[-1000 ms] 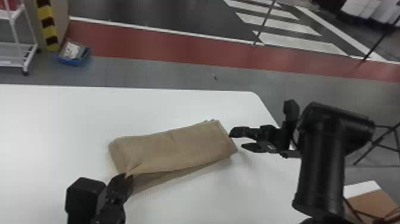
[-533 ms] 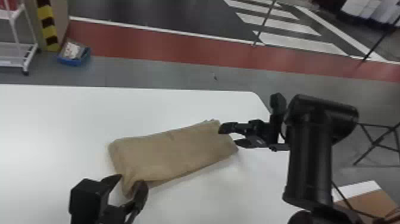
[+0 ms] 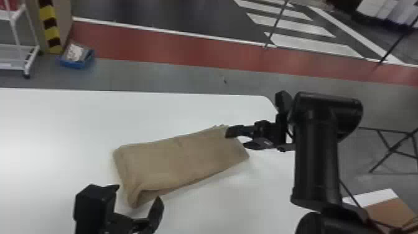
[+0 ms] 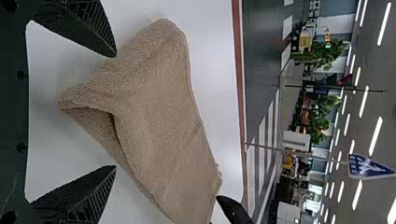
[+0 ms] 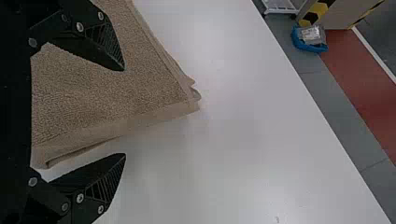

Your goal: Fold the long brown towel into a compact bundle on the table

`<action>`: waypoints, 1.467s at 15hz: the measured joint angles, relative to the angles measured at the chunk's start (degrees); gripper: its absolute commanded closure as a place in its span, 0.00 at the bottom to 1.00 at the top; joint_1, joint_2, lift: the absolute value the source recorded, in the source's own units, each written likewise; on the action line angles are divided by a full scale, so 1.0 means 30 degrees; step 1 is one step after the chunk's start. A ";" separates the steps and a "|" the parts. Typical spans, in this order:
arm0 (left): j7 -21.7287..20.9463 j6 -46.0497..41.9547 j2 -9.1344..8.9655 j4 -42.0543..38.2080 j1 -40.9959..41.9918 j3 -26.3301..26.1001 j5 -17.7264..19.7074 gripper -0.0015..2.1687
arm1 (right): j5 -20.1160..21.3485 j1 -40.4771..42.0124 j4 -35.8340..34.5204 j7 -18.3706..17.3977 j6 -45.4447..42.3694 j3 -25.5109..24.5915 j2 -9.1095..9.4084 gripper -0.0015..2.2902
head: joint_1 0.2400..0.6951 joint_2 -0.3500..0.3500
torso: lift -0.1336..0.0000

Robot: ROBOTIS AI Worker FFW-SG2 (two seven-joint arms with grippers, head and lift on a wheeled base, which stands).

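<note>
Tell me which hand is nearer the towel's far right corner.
Right. The right hand is open, close by that corner of the towel; the left hand is open around its near left corner.

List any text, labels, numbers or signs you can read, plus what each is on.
No wording is legible enough to quote.
Blue hanging sign: white arrow and characters, characters too blurred to read.
White board on a pole: marks too small to read.
Packet in the blue tray: marks too blurred to read.
Brown towel: no print visible.
</note>
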 measured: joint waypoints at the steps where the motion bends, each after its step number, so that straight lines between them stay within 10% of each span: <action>1: -0.0017 0.0043 0.0000 -0.0029 -0.0038 0.0042 0.0057 0.01 | -0.0079 -0.0013 -0.0002 0.0045 0.0009 -0.0076 -0.0016 0.12 | 1.00 0.00 | 0.07; 22: -0.0119 0.1393 0.0000 0.1886 -0.2620 0.0294 -0.0440 0.01 | -0.1929 0.0033 -0.1249 0.0409 0.0656 -0.1721 -0.0343 0.12 | 1.00 0.00 | 0.07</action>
